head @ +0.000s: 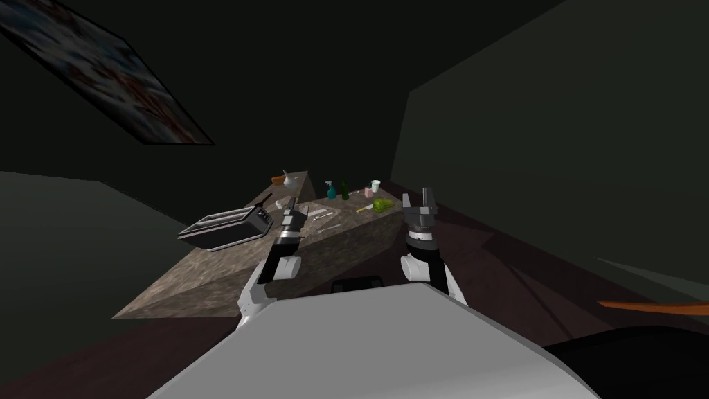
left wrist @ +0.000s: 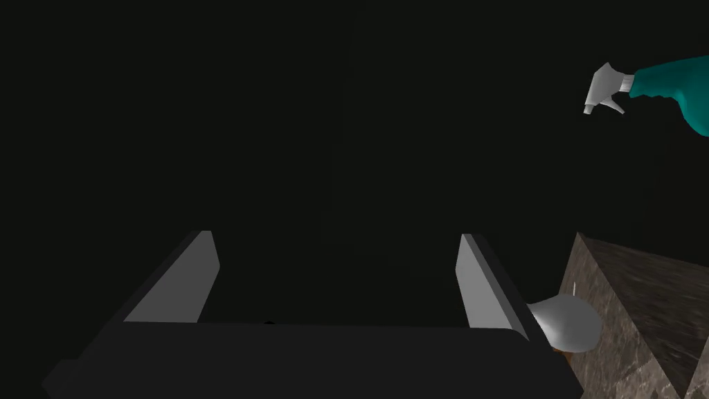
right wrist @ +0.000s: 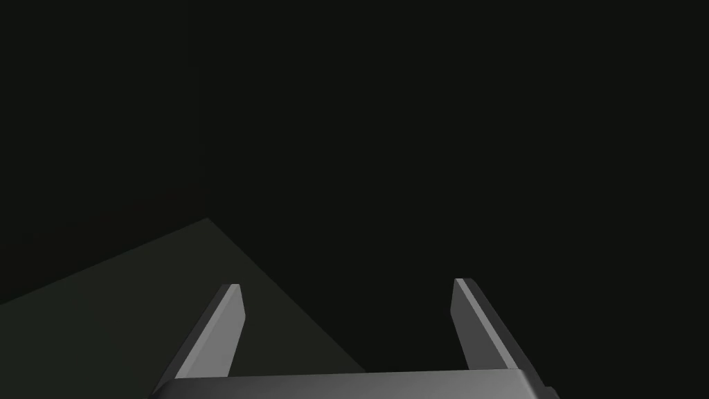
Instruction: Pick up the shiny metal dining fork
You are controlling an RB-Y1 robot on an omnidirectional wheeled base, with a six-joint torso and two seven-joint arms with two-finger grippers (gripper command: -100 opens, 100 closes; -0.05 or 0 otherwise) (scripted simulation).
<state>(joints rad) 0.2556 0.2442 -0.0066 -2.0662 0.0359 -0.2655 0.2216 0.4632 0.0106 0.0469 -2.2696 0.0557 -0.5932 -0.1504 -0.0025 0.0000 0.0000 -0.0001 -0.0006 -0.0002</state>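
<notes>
The fork (head: 322, 217) was, as far as I could judge, one of the thin silvery pieces lying flat on the mottled stone tabletop (head: 208, 284), just right of the left gripper (head: 294, 204). Another slim piece lay just nearer, and I could not tell the two apart with certainty. A toaster (head: 225, 227) stood to the left, and a teal spray bottle (head: 331, 190) and a green bottle (head: 381, 205) sat farther off to the right.

The left gripper's fingers (left wrist: 181, 280) stood wide apart and held nothing. They pointed out over the far end of the tabletop towards the spray bottle, not down at the cutlery. The right gripper (head: 417, 199) hung off the right edge of the tabletop, its fingers also wide apart and holding nothing.

The step in hand looked like the approach, with the left arm the better placed. To do it well, the wrist should pitch down until the fork sat between the fingers. They should then straddle the handle across its narrow width and descend almost to the stone before closing. Something so thin and flat could easily slide away or slip out.
</notes>
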